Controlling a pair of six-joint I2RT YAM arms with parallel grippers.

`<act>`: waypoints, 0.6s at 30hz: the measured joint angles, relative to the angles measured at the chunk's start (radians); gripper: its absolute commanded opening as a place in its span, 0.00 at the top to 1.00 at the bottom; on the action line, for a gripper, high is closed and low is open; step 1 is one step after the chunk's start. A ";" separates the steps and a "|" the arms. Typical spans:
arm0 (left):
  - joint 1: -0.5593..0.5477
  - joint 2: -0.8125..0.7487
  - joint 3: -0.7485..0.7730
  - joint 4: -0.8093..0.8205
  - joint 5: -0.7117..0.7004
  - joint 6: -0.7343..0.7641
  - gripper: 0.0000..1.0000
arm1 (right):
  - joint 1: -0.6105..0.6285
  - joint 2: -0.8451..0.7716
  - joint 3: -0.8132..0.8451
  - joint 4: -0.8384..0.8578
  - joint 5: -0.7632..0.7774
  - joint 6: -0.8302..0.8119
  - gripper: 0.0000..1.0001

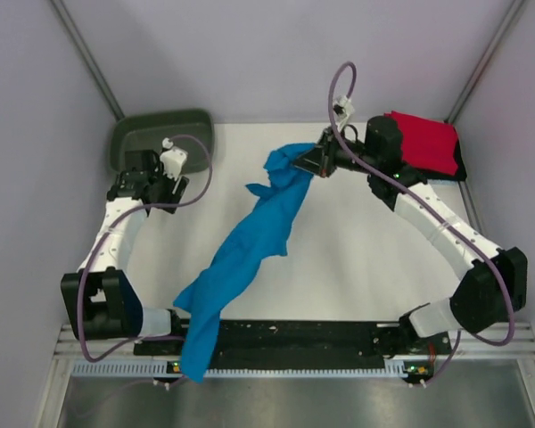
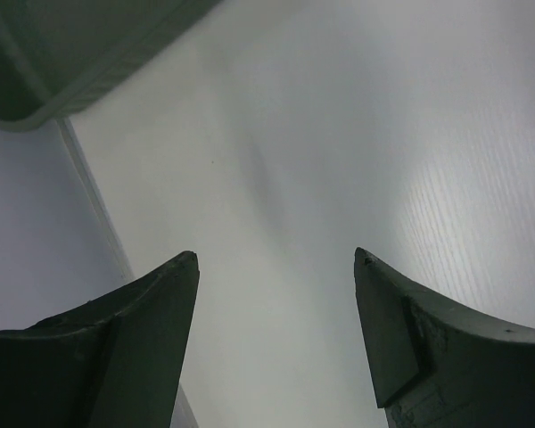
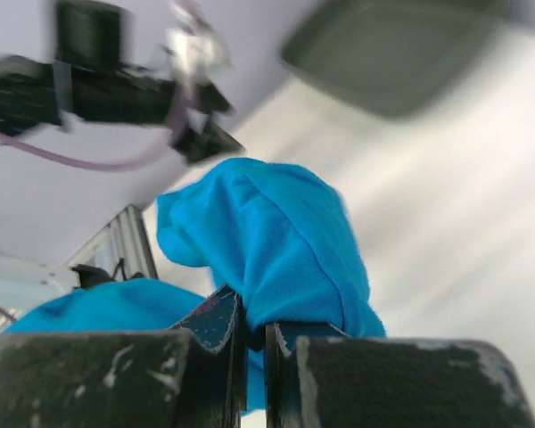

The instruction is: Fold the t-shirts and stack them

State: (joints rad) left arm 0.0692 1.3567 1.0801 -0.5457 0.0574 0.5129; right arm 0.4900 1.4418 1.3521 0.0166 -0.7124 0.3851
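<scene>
While the right gripper (image 3: 254, 323) pinches one end of the turquoise t-shirt (image 1: 250, 245), the cloth trails diagonally across the table (image 1: 366, 259) to its near edge. The left gripper (image 2: 276, 259) gapes wide, empty, near the olive tub (image 1: 160, 134).

Nothing can be read in any view: the blue t-shirt (image 1: 250, 245) and the red t-shirt (image 1: 423, 143) show plain cloth (pale specks on the black rail (image 1: 294, 337) at the near edge are too small to make out).
</scene>
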 measured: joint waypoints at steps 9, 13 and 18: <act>-0.208 0.000 0.040 -0.076 0.035 0.042 0.35 | -0.257 -0.212 -0.614 -0.047 0.076 0.089 1.00; -0.417 0.001 0.036 -0.181 0.123 0.121 0.36 | -0.355 -0.284 -0.732 -0.058 0.126 0.091 0.98; -0.643 0.025 -0.013 -0.328 0.196 0.194 0.33 | -0.443 -0.286 -0.772 -0.063 0.186 0.098 0.97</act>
State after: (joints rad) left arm -0.5735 1.3819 1.0668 -0.8738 0.2539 0.7067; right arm 0.0475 1.1557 0.5797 -0.0467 -0.5262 0.4835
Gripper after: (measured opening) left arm 0.646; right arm 0.027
